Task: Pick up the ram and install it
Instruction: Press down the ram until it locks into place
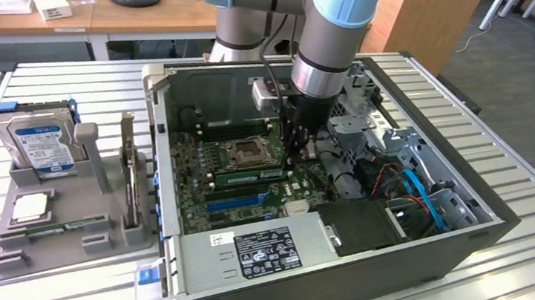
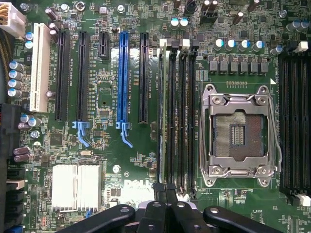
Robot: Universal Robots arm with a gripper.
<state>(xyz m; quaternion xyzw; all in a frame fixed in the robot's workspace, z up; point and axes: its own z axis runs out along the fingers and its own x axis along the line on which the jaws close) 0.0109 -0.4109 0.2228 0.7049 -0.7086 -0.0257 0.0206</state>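
Here we see our gripper point(image 2: 165, 213) clenched shut just above the motherboard point(image 2: 121, 160), empty-handed. The ram point(image 2: 162, 111) stands seated on edge in the slot directly ahead of our fingertips, beside the CPU socket point(image 2: 238, 133).

Motherboard point(image 2: 126, 160), CPU socket point(image 2: 238, 133), shut hand point(image 2: 165, 213)

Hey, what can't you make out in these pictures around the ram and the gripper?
- Wrist view: the ram stands edge-on in its slot, so its chips and label are hidden.
- Wrist view: one end lies under the gripper, so contact is unclear.
- Exterior view: the power supply label is too small to read.
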